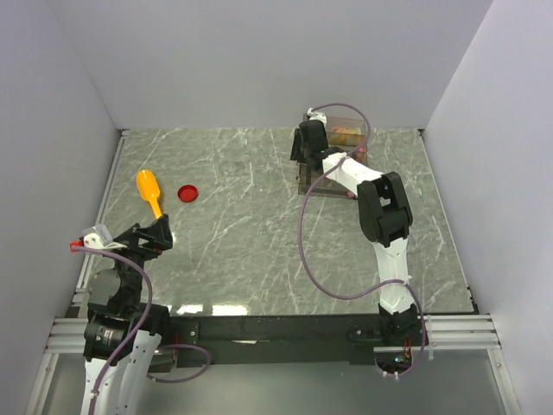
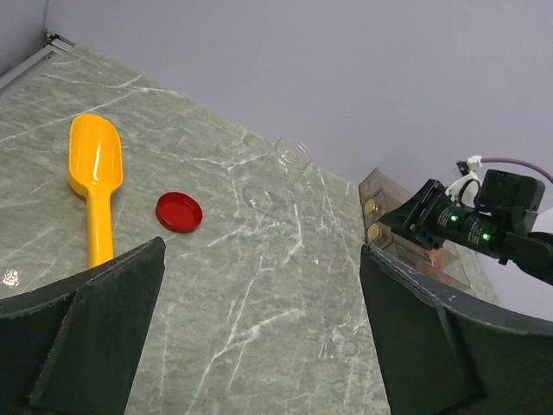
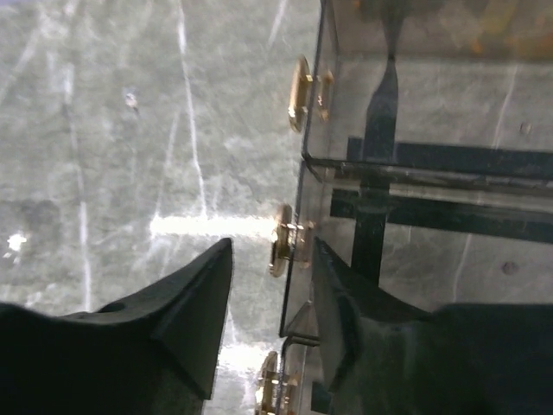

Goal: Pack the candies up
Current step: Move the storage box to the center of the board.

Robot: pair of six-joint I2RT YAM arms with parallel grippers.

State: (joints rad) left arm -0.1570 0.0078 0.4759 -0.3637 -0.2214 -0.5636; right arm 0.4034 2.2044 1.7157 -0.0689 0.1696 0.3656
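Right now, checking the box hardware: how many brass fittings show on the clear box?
3 brass fittings, down one edge of the clear box, right wrist view: one high, one mid-frame, one at the bottom. Others may be hidden.

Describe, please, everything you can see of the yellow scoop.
The scoop is one piece of glossy yellow-orange plastic, with a deep rounded bowl and a straight handle. It lies flat on the table near the left edge, open side up and empty, with the bowl pointing away from the arms. A red lid lies to its right, apart from it. The left end effector stands open just short of the handle's end and does not touch it. Only the table touches the scoop.
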